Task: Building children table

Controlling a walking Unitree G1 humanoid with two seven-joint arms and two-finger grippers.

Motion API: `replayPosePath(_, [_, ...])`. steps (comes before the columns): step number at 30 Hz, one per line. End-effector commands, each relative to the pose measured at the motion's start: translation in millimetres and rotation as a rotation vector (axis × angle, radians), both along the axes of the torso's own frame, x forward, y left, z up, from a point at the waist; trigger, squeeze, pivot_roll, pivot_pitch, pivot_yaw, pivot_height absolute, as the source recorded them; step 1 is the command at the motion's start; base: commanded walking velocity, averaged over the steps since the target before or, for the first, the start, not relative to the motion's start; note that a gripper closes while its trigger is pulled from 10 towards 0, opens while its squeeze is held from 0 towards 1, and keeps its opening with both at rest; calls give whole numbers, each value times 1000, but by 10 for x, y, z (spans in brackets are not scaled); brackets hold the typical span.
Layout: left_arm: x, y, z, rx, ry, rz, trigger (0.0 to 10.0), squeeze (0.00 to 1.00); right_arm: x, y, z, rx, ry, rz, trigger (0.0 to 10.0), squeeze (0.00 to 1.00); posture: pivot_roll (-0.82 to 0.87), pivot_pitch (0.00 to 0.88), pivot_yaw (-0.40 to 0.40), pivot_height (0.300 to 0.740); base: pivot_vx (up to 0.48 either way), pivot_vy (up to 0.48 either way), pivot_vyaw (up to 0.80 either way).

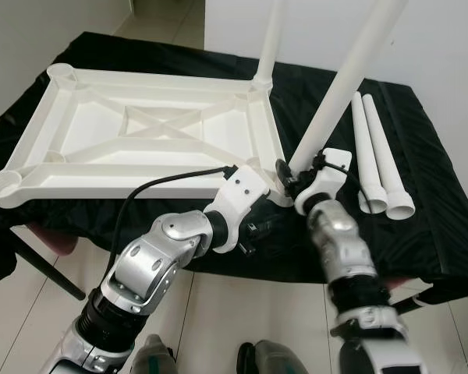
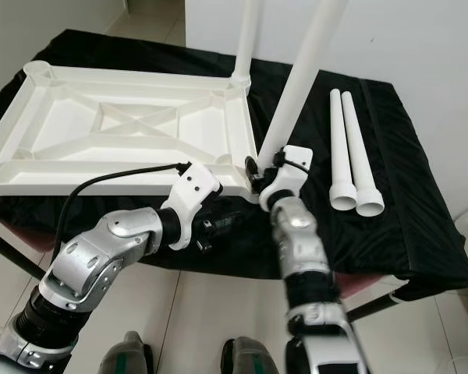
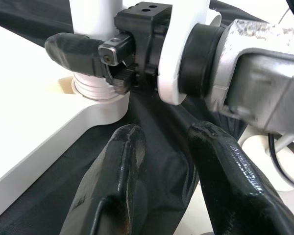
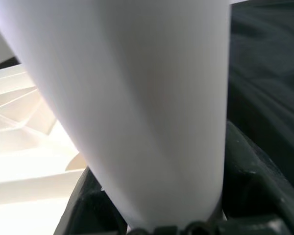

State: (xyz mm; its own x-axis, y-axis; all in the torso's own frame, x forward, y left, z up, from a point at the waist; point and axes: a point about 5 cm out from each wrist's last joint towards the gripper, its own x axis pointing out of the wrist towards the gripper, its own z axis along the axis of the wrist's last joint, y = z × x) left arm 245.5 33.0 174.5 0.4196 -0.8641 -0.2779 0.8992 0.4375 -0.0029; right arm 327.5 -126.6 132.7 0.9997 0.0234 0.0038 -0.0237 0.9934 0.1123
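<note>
One white leg (image 1: 339, 97) between right fingers (image 3: 73, 49), seemingly at tabletop (image 1: 70, 125) corner.

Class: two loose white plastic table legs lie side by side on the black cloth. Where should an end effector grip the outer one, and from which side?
Grip the outer white plastic leg mid-shaft, from above, fingers across its width. It lies flat beside its twin, so only its outer flank is free; the flared end is too wide.
</note>
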Motion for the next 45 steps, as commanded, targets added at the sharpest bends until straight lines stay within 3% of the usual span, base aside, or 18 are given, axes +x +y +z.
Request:
replayPosePath(1, [-11, -2, 15, 2, -9, 26, 10000, 0, -66, -93, -69, 11, 49, -131, 0, 0, -17, 34, -73, 740, 0, 0, 0])
replayPosePath(6, [-11, -6, 15, 0, -8, 27, 10000, 0, -77, -78, -87, 17, 58, -119, 0, 0, -19, 35, -72, 740, 0, 0, 0])
replayPosePath(9, [-5, -10, 13, 0, -9, 28, 10000, 0, -40, -153, -40, 6, 48, -115, 0, 0, -23, 37, -76, 740, 0, 0, 0])
replayPosePath(10, [0, -9, 14, -1, -10, 30, 10000, 0, -25, -153, -30, 9, 44, -91, 10000, 0, -23, 35, -79, 740, 0, 0, 0])
replayPosePath(14, [7, -10, 16, -2, -11, 33, 10000, 0, -12, -124, -4, 19, 32, -30, 10000, 0, -22, 34, -80, 740, 0, 0, 0])
replayPosePath(15, [9, -10, 16, -3, -11, 34, 10000, 0, -4, -114, 21, 26, 21, 10, 10000, 1000, -24, 33, -78, 740, 0, 0, 0])
replayPosePath(25, [21, 1, 18, 0, -13, 38, 10000, 0, -5, -170, 62, 5, 19, 94, 10000, 1000, -22, 33, -80, 740, 0, 0, 0])
replayPosePath(28, [13, -4, 19, -2, -12, 37, 10000, 0, -13, -197, 61, -5, 2, 191, 10000, 1000, -25, 32, -76, 740, 0, 0, 0])
replayPosePath(29, [12, -6, 19, -2, -12, 35, 10000, 0, -13, -199, 42, 3, 11, 255, 10000, 251, -29, 33, -72, 740, 0, 0, 0])
replayPosePath(30, [12, -7, 18, -2, -12, 34, 10000, 0, -14, -200, 29, 12, 19, 296, 10000, 251, -29, 33, -72, 740, 0, 0, 0])
replayPosePath(31, [16, -6, 16, -1, -12, 33, 10000, 0, -6, -213, 17, -6, 19, 345, 10000, 0, -31, 32, -69, 740, 0, 0, 0])
replayPosePath(39, [25, -3, 22, 3, -15, 28, 10000, 0, 72, -306, -21, -127, -1, 504, 10000, 0, -25, 30, -65, 740, 0, 0, 0])
replayPosePath(45, [23, 8, 24, 4, -16, 29, 10000, 0, 200, -315, 41, -132, -33, 580, 10000, 0, -12, 31, -66, 740, 0, 0, 0])
